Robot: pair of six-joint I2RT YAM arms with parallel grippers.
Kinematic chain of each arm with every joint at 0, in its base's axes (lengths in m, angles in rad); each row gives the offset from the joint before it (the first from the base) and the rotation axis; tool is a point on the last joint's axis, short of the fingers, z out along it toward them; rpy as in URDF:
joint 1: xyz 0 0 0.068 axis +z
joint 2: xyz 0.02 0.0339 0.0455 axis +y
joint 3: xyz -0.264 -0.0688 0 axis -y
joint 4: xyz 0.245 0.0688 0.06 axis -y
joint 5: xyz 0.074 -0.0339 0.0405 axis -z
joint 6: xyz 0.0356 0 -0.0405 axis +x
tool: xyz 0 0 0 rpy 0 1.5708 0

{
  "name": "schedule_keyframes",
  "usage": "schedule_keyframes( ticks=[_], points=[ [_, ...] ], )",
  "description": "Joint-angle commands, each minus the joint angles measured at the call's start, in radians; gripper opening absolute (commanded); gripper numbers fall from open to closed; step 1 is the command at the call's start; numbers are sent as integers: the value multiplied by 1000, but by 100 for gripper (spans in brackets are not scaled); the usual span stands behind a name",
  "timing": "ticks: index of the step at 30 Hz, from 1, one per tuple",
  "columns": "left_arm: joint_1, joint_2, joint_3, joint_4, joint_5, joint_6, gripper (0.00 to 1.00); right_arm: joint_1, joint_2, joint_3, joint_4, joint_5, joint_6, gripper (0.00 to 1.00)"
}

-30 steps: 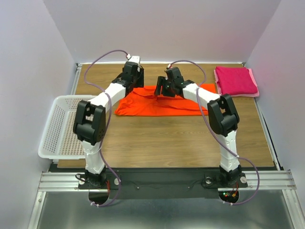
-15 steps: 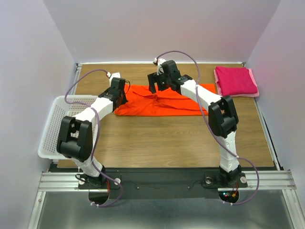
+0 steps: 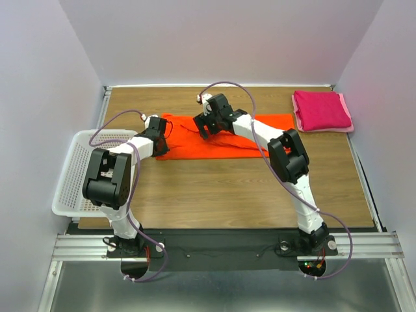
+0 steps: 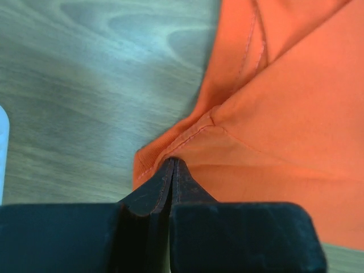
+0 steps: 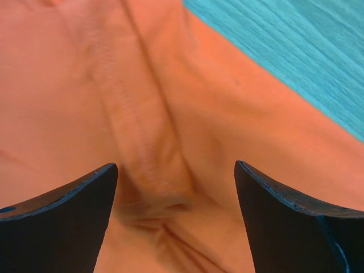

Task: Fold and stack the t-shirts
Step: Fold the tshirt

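In the overhead view the orange shirt (image 3: 224, 135) lies spread in a long band across the upper middle of the frame, on the wooden counter (image 3: 227, 188). It is flattened but creased, with a ridge of cloth near its centre. The pink shirt (image 3: 320, 110) sits folded into a neat square at the upper right, well apart from the orange one. A white basket (image 3: 78, 175) hangs over the counter's edge at the left of the frame. The left hand (image 3: 158, 129) is at the orange shirt's left end. In its wrist view, this hand (image 4: 172, 166) has its two fingers pressed tight together, pinching a stitched hem corner of the orange shirt (image 4: 284, 131), with bare counter (image 4: 85, 85) to the upper left. The right hand (image 3: 205, 123) is over the upper middle of the orange shirt. In its wrist view this hand (image 5: 175, 170) is spread wide, gripping nothing. A seamed fold of the orange shirt (image 5: 85, 85) lies between its fingertips, and counter (image 5: 296, 51) shows at the upper right.
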Motion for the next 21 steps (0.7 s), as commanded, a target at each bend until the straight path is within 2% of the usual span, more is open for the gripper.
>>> schedule_keyframes(
  ticks=[1, 7, 17, 21],
  points=[
    [14, 19, -21, -4, 6, -14, 7, 1, 31, 73, 5, 124, -42, 88],
    [14, 45, -28, -8, 17, -14, 7, -15, 55, 111, 7, 190, -36, 86],
    [14, 56, -22, -16, 20, -14, 7, -177, 56, 102, -1, 250, 176, 84],
    [14, 33, -22, -16, 29, -17, 7, -209, -16, 50, -2, 218, 216, 84]
  ],
)
